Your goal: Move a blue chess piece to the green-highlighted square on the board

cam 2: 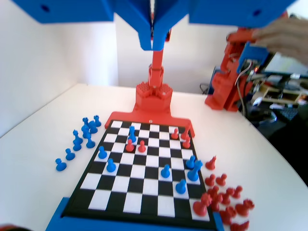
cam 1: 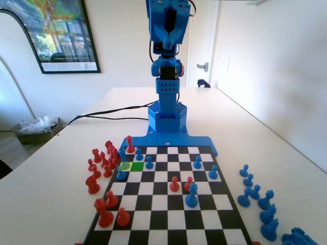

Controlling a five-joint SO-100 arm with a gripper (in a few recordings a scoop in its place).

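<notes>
The board (cam 1: pixel 168 224) lies in front of the blue arm's base. Its green-highlighted square (cam 1: pixel 137 166) is bare, with a pale yellow square (cam 1: pixel 125 166) at its left. Small blue pawns stand close by: one just behind the green square (cam 1: pixel 139 154), one on its right (cam 1: pixel 148 162), one at the yellow square's near left (cam 1: pixel 121 173). In the wrist view the same pawns show at the board's near right (cam 2: pixel 181 186), (cam 2: pixel 165 171). My gripper (cam 2: pixel 154 42) is held high over the arm's base (cam 1: pixel 167 35), far above the board, jaws pressed together and holding nothing.
A taller blue piece (cam 1: pixel 191 195) and two red pawns (cam 1: pixel 174 184) stand mid-board. More blue pawns (cam 1: pixel 197 162) stand at right. Captured red pieces (cam 1: pixel 102 163) cluster off the left edge, blue ones (cam 1: pixel 255 193) off the right. Black cables (cam 1: pixel 107 113) cross the table behind.
</notes>
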